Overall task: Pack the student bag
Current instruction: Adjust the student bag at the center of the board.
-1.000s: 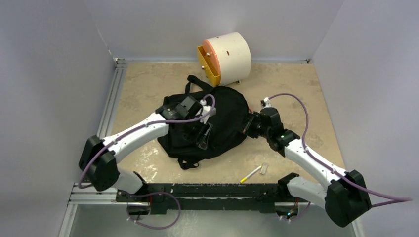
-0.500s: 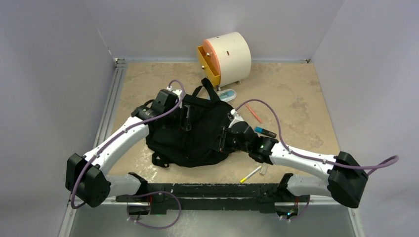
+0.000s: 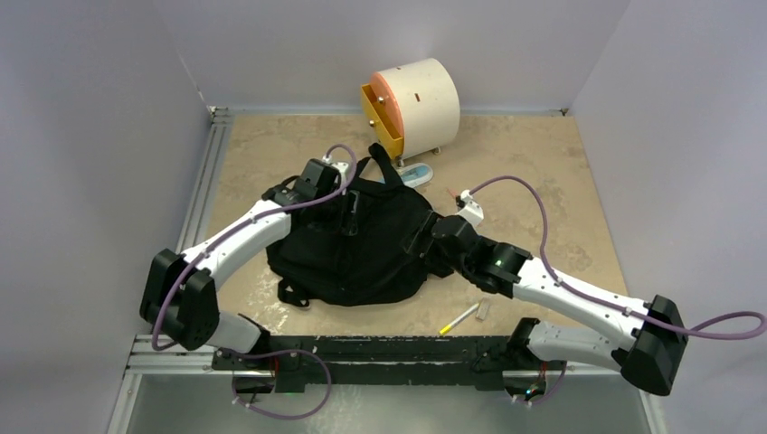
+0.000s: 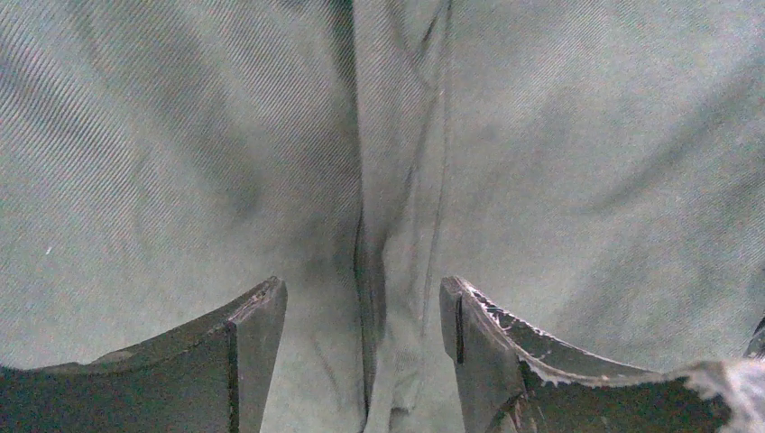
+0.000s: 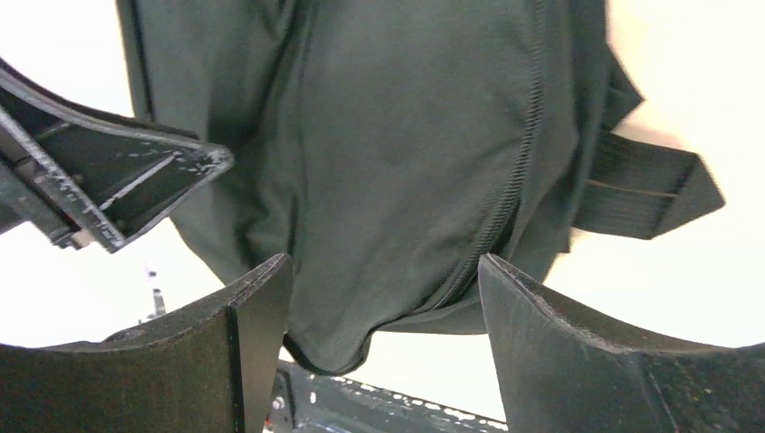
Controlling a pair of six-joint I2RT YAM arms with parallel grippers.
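The student bag (image 3: 353, 253), a soft black backpack, lies slumped in the middle of the table with its top loop (image 3: 380, 163) pointing at the far side. My left gripper (image 3: 351, 210) hovers open over its upper part. In the left wrist view grey-black fabric (image 4: 541, 135) fills the frame, and a folded seam (image 4: 365, 262) runs between the spread fingers (image 4: 257, 316) of the left gripper (image 4: 361, 298). My right gripper (image 3: 421, 242) stands open at the bag's right edge. Its wrist view shows the bag's bulging side (image 5: 397, 135) and zip (image 5: 514, 180) hanging between the parted jaws of the right gripper (image 5: 383, 271).
A cream cylindrical drawer box (image 3: 418, 101) with an orange-yellow front stands at the back. A pale blue item (image 3: 416, 174) and an orange pen (image 3: 452, 192) lie behind the bag. A yellow-tipped white pen (image 3: 459, 318) and a small clear piece (image 3: 484, 309) lie near the front rail.
The right gripper has gone from shut to open and drawn back slightly. The bag has been dragged left and nearer, uncovering items behind it. The left gripper moved to the bag's top.
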